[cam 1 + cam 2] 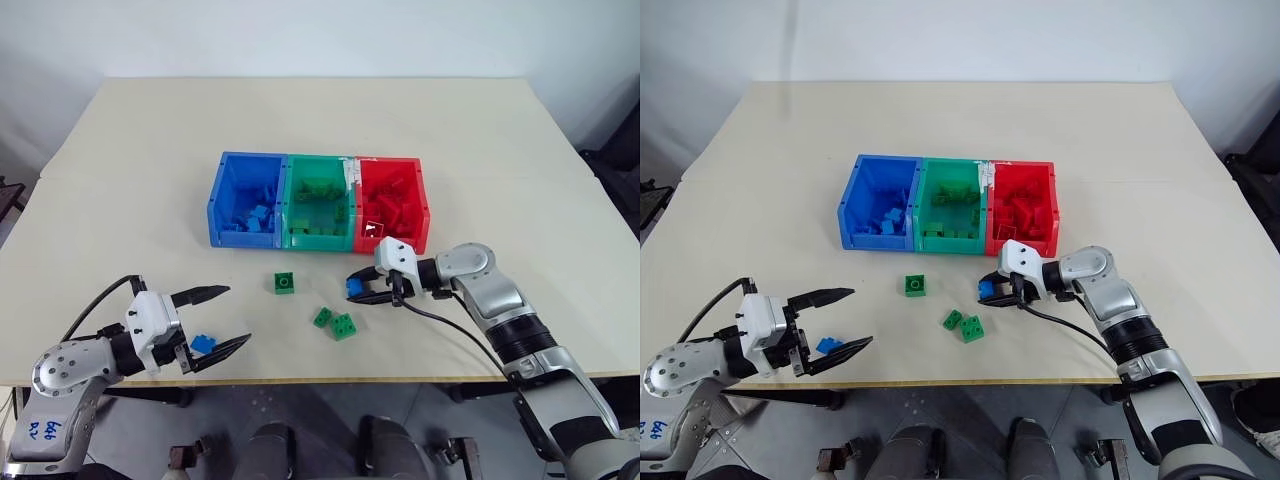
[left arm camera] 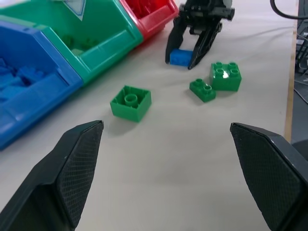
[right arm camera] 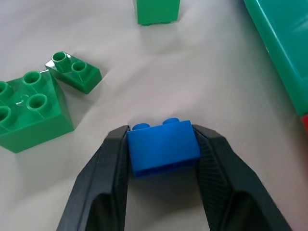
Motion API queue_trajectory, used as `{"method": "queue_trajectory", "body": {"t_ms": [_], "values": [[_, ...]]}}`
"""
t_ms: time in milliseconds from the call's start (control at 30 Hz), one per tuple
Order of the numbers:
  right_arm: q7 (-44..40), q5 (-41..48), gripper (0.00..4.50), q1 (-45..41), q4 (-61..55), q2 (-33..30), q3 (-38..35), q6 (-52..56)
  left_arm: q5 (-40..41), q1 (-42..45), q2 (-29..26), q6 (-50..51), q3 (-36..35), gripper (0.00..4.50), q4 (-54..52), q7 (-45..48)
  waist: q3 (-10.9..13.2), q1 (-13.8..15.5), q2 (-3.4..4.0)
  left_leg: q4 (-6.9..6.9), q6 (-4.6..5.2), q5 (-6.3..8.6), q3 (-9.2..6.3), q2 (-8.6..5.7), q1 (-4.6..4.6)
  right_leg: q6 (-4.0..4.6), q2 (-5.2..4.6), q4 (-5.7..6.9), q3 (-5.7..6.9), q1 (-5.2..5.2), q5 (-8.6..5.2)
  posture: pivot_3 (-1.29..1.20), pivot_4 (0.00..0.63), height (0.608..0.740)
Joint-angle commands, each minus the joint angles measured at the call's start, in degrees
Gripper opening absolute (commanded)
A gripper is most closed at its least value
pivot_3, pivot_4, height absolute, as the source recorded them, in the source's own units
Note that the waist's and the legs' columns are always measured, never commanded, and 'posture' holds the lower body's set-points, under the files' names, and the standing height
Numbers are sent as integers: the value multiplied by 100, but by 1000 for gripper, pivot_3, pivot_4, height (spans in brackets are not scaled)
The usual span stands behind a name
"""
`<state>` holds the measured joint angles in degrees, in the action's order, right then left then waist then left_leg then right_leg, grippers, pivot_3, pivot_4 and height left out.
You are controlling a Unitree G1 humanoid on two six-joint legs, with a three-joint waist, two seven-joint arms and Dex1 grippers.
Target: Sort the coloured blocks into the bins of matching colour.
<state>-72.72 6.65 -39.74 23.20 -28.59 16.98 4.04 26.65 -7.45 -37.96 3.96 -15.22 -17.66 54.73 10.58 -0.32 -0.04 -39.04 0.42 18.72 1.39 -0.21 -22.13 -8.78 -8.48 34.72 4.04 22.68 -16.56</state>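
Low at the table's (image 1: pixel 120 150) near-left corner, about 8 o'clock from the bins: left gripper (image 1: pixel 218 320), forearm bent in from the edge, pointing level toward 3 o'clock, black fingers spread wide with nothing between them. Seen between those fingers in the head views, on the tabletop beyond: a small blue block (image 1: pixel 203 343). Further right, at 6 o'clock from the seam of the blue and green bins: a lone green block (image 1: pixel 285 284), flat on the table. Then, at 5 o'clock from that one, a small green block (image 1: pixel 322 318) touching or just beside a larger green block (image 1: pixel 344 326). Back near the table's middle, three joined bins in a row: blue bin (image 1: pixel 215 205) at left with blue bricks inside, green bin (image 1: pixel 352 200) in the middle with green bricks, red bin (image 1: pixel 422 195) at right with red bricks and a small white label on its near wall. Just in front of the red bin, at its 7 o'clock: right gripper (image 1: pixel 356 292), arm reaching in from the near-right edge, elbow bent, wrist turned toward 9 o'clock and tipped slightly down, fingers clamped on the two sides of a blue brick (image 3: pixel 163 147), studs up, low at the tabletop; lifted or resting, cannot tell. Pale beige tabletop, plain white wall behind, dark gear past the right edge.
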Motion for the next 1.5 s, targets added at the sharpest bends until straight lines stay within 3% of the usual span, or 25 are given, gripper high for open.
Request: {"method": "queue_trajectory", "body": {"t_ms": [33,200,300,500,633,800,933,1033,1200,1500], "values": [[161,406,1536,-135,-511,210,-322,511,161,-39,151,-36,-212,4500,-36,-199,0,-1,0,0,0,0,0,0,0,0,0,0,0,1,0,0,150,740],[739,988,1536,-587,-1424,957,-462,1855,242,-393,424,-110,-678,4500,107,-523,1,-129,1,2,-10,3,-1,12,-1,7,6,12,0,11,-4,0,150,740],[1360,901,1536,-1114,-1200,1627,-456,2083,262,-617,557,-118,-900,4500,108,-676,1,-160,1,5,-16,6,3,16,0,14,7,24,6,24,-7,0,150,740],[2756,80,1536,-2211,529,2649,-424,813,351,-767,598,-106,-1184,4500,44,-781,-2,-131,-4,3,-16,9,3,15,-8,21,-8,52,10,49,-10,0,150,740],[3219,-91,1536,-2725,1677,3092,-576,52,379,-780,529,-84,-1260,4500,13,-756,-3,-171,-6,4,-12,13,16,8,-13,29,-14,84,6,80,-9,0,150,740],[3196,-45,3110,-2925,2245,3201,-749,-336,375,-713,486,-42,-1194,4500,-47,-752,-3,-221,-6,12,-16,16,22,10,-14,37,-8,85,18,85,-14,0,150,740],[2594,118,4461,-2710,1871,2908,-821,-373,385,-511,345,43,-1078,4500,24,-616,-3,-267,-5,12,-16,16,23,11,-14,38,-6,85,20,85,-14,0,150,740],[1942,338,4461,-2314,1230,2457,-878,-413,384,-270,241,79,-1005,4500,159,-517,-3,-258,-5,9,-15,16,19,13,-16,38,-7,85,24,83,-14,0,150,740],[487,1042,4461,-1041,-322,1096,-1171,-272,376,89,92,222,-674,4500,279,-245,-4,-157,-7,6,-1,27,21,11,-17,37,-11,79,25,78,-14,0,150,740],[-802,1977,4461,1799,-2063,-987,-2267,-394,235,641,-135,199,-132,4500,712,392,-3,-106,-7,6,2,37,92,17,-10,29,-5,36,44,67,-10,0,150,740]]}}
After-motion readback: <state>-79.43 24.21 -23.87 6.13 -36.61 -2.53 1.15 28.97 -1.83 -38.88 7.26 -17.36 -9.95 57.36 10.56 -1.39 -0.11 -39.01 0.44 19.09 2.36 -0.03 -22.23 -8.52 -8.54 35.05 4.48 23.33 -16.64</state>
